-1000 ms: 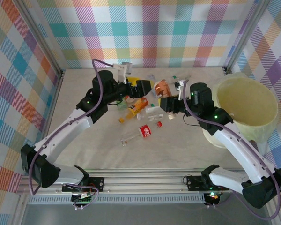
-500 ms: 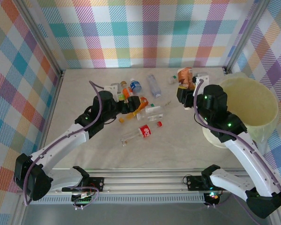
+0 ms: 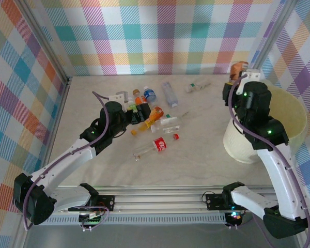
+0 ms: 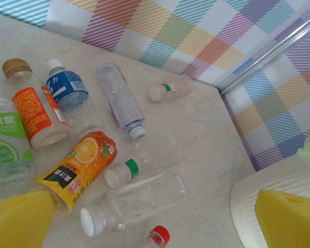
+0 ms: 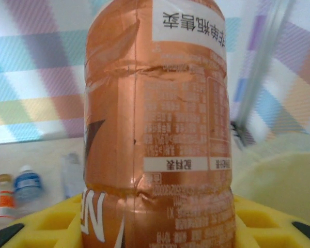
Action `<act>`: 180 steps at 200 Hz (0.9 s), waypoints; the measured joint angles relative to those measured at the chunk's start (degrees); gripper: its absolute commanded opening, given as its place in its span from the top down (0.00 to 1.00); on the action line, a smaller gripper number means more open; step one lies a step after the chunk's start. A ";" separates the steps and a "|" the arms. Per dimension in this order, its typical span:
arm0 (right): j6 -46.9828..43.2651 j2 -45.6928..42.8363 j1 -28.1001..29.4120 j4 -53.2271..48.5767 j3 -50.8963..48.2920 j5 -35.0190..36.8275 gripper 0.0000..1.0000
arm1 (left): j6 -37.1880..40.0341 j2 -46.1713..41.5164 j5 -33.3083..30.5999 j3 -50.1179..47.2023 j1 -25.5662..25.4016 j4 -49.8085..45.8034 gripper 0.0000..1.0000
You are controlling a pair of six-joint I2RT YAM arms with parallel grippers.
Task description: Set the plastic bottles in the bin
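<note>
My right gripper (image 3: 246, 76) is shut on a copper-orange labelled bottle (image 3: 238, 68) (image 5: 155, 129), held upright above the table at the back left rim of the bin (image 3: 287, 111) (image 5: 279, 175). Its yellow pads (image 5: 258, 219) press both sides of the bottle. My left gripper (image 3: 138, 110) (image 4: 155, 227) stands open over a cluster of lying plastic bottles. Between its pads (image 4: 18, 222) lie a clear white-capped bottle (image 4: 137, 199), a green-ringed one (image 4: 121, 173) and an orange juice bottle (image 3: 154, 116) (image 4: 77, 165). A red-labelled bottle (image 3: 158, 144) lies nearer me.
Further back lie a blue-labelled bottle (image 4: 67, 90), an orange-and-white one (image 4: 36, 111), a clear one (image 4: 121, 101) and a small one (image 3: 196, 87). A green-labelled bottle (image 4: 2, 144) lies at the left. Checked walls and metal posts (image 3: 258, 51) close the table in.
My right arm has swung from the middle of the table back and to the right, carrying the copper bottle to the bin's rim. The left arm has drawn back slightly over the cluster.
</note>
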 measured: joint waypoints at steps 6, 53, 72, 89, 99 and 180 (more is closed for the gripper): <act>-0.15 -0.04 -1.38 -0.94 0.00 0.28 0.64 | -0.35 0.00 -0.28 0.00 0.00 0.04 0.00; -1.29 -1.22 -9.66 -8.24 0.02 4.11 0.65 | -2.45 0.07 -3.10 0.00 0.00 0.02 0.00; -1.70 -2.29 -12.33 -10.19 -0.02 5.92 0.65 | -2.73 0.17 -3.87 0.00 0.00 -0.28 0.00; -2.16 -2.80 -15.34 -11.10 -0.61 7.08 0.63 | -2.95 0.39 -4.13 0.00 0.00 -0.74 0.00; -2.29 -2.80 -16.96 -11.52 -1.53 7.48 0.63 | -3.15 0.66 -4.13 0.02 0.00 -1.07 0.00; -2.23 3.26 -30.73 -13.42 -6.40 0.85 0.60 | -3.80 4.04 -2.36 2.19 0.00 -1.75 0.00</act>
